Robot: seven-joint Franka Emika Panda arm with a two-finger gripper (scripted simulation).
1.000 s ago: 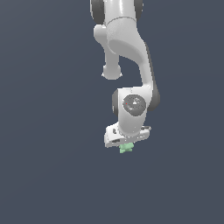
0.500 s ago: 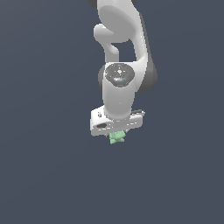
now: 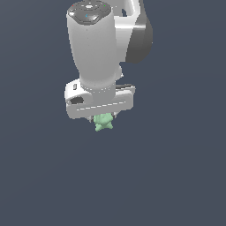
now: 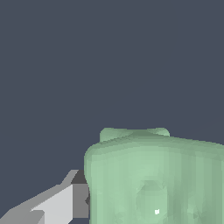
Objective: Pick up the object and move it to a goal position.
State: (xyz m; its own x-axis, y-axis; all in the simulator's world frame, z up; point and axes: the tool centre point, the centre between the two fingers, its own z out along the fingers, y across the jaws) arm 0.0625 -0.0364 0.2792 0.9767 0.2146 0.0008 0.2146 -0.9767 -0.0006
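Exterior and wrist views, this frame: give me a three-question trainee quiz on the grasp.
1. True or false: the mint-green object lies apart from the gripper.
2. Which is wider in the exterior view: A) the object, B) the gripper body?
3. What fills the space around the object in the wrist view?

Key: 1 false, it sits between the fingers. 2 B. 3 a plain dark grey backdrop; one finger shows beside it.
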